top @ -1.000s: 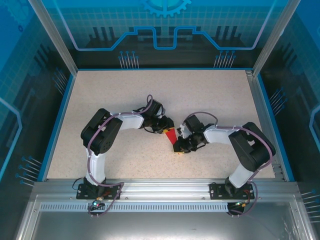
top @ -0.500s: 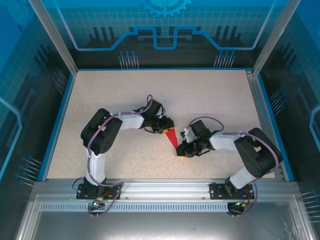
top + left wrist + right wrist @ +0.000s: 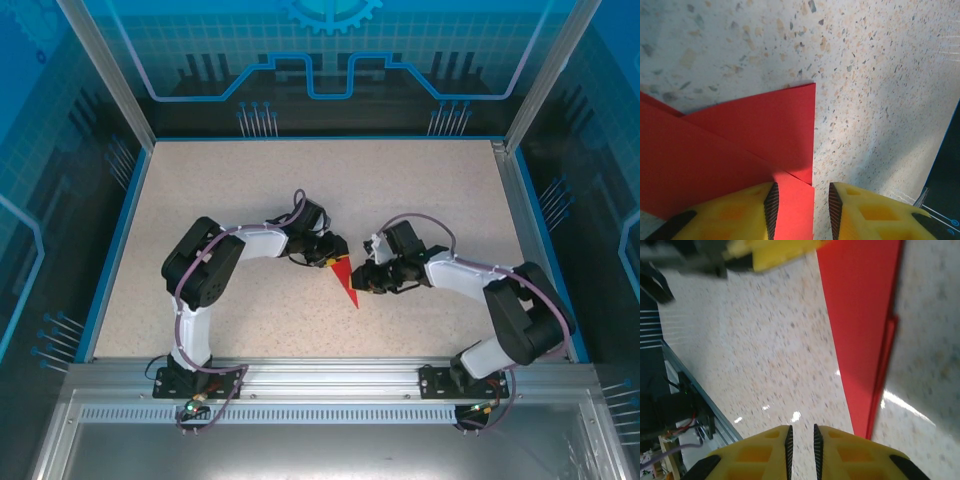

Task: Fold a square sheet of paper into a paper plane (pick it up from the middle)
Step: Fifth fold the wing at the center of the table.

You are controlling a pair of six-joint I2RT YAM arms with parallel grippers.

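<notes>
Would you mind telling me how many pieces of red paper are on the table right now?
1. The folded red paper lies mid-table between the two arms, its wide end under the left gripper, its point toward the near edge.
</notes>
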